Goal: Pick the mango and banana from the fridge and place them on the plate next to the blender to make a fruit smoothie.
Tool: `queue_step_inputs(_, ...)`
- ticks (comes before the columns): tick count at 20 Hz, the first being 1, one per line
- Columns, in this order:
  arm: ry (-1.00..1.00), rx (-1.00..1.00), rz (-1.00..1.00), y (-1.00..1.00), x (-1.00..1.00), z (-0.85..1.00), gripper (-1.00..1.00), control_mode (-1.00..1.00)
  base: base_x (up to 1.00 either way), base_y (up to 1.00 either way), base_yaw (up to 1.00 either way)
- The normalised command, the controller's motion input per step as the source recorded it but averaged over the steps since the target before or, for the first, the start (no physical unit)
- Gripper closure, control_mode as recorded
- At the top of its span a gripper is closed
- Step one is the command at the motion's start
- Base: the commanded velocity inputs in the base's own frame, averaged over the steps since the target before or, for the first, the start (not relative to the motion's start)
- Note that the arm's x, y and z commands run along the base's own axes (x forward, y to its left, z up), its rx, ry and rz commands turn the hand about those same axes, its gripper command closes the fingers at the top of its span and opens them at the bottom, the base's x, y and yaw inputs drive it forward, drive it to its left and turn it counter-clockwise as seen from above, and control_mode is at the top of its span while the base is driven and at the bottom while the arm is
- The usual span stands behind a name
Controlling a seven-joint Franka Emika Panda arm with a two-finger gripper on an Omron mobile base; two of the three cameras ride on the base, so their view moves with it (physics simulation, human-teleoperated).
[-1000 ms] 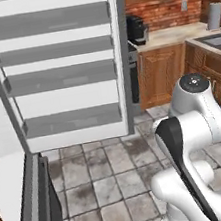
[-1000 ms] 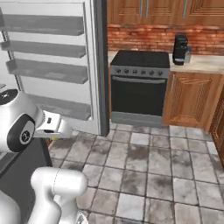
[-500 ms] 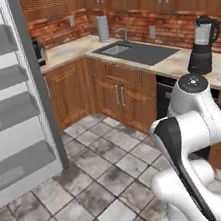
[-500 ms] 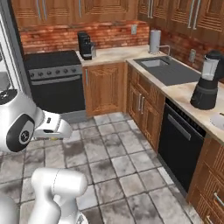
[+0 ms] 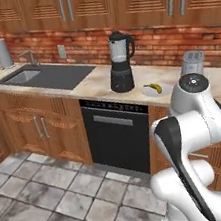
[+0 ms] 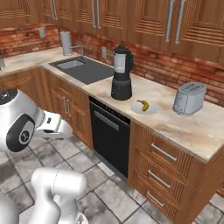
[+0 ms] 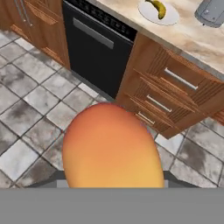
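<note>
The orange-red mango (image 7: pixel 109 148) looms large at the bottom of the hand view, and my gripper (image 6: pixel 60 130) is shut on it, its fingertips hidden behind the fruit. I hold it low over the tiled floor, well short of the counter. The yellow banana (image 5: pixel 153 88) (image 6: pixel 143 105) (image 7: pixel 158 8) lies on the small white plate (image 5: pixel 166 91) (image 6: pixel 151 110) (image 7: pixel 148 14). That plate sits on the counter just right of the black-based blender (image 5: pixel 121 62) (image 6: pixel 121 74). The fridge is out of view.
A silver toaster (image 5: pixel 192 64) (image 6: pixel 189 98) stands right of the plate. A black dishwasher (image 5: pixel 117 136) (image 6: pixel 109 138) (image 7: pixel 98 46) sits under the blender, with wooden drawers (image 6: pixel 164 168) beside it. The sink (image 5: pixel 46 77) (image 6: pixel 83 69) lies to the left. Open tiled floor (image 5: pixel 51 203) separates me from the cabinets.
The whole picture has swung with the base: from the open fridge, past the stove and sink, to the counter with blender and plate. The grip on the mango has not changed.
</note>
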Motion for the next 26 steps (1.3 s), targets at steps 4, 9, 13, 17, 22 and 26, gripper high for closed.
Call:
queue_step_inputs(4,0.0,0.0,0.0,0.0,0.0,0.0,1.0,1.0,1.0,-0.05,-0.52)
queue_step_inputs(9,0.0,0.0,0.0,0.0,0.0,0.0,1.0,1.0,1.0,0.04,-0.37)
queue_step_inputs(13,0.0,0.0,0.0,0.0,0.0,0.0,1.0,1.0,0.92,0.0,-0.25)
queue_step_inputs(17,0.0,0.0,0.0,0.0,0.0,0.0,1.0,1.0,0.41,0.0,-0.28)
queue_step_inputs(22,0.0,0.0,0.0,0.0,0.0,0.0,1.0,1.0,0.0,0.3,-0.41)
queue_step_inputs(26,0.0,0.0,0.0,0.0,0.0,0.0,1.0,1.0,0.02,0.45,-0.45)
